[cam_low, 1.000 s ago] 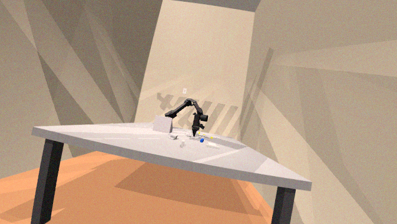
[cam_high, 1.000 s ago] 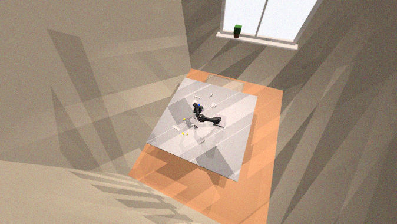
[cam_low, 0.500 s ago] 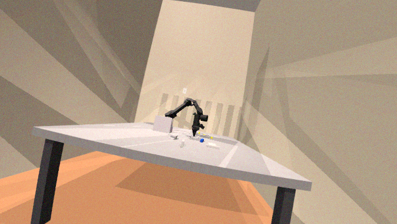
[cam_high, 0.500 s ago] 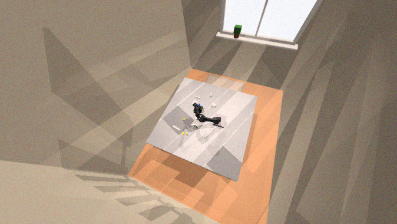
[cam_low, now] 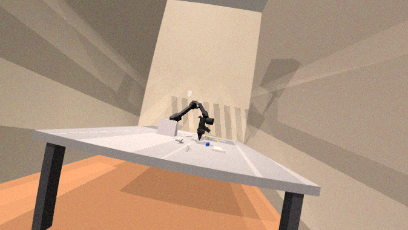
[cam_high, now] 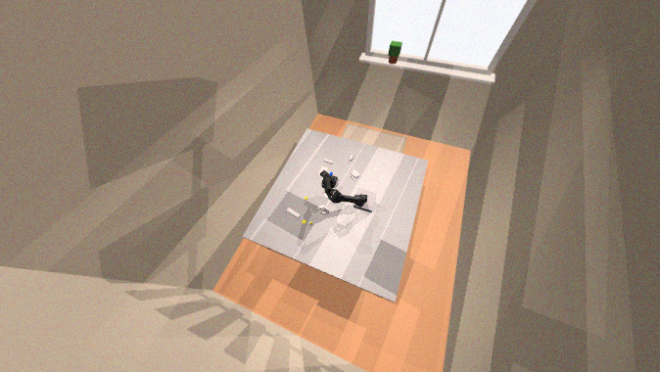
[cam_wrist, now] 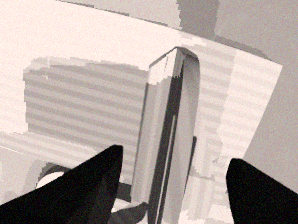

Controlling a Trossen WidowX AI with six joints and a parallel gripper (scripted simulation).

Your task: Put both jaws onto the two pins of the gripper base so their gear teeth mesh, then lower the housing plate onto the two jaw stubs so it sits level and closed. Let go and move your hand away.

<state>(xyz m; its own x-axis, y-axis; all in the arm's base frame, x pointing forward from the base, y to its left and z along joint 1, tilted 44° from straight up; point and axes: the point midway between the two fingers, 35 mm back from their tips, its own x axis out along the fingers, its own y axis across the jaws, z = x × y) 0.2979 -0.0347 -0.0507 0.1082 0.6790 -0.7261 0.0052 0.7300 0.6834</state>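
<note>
My gripper point(cam_low: 199, 139) point(cam_wrist: 176, 161) points down low over the table. In the wrist view its black fingertips stand apart, with a gap on each side of a long pale part point(cam_wrist: 145, 135) with a dark slot; it is open. A round white piece point(cam_wrist: 50, 179) with a dark rim shows behind the left finger. A white piece point(cam_high: 324, 169) lies by the arm's hand in the top view. Which pieces are the gripper base, jaws and housing plate I cannot tell; pins and gear teeth are too small or hidden.
A blue piece point(cam_high: 331, 173) point(cam_low: 207, 144) lies beside the hand. White pieces point(cam_high: 328, 161) point(cam_high: 354, 174) point(cam_high: 293, 212) and yellow pieces point(cam_high: 306, 198) point(cam_high: 304, 221) lie around the arm. A pale upright panel point(cam_low: 166, 127) stands near the arm's base.
</note>
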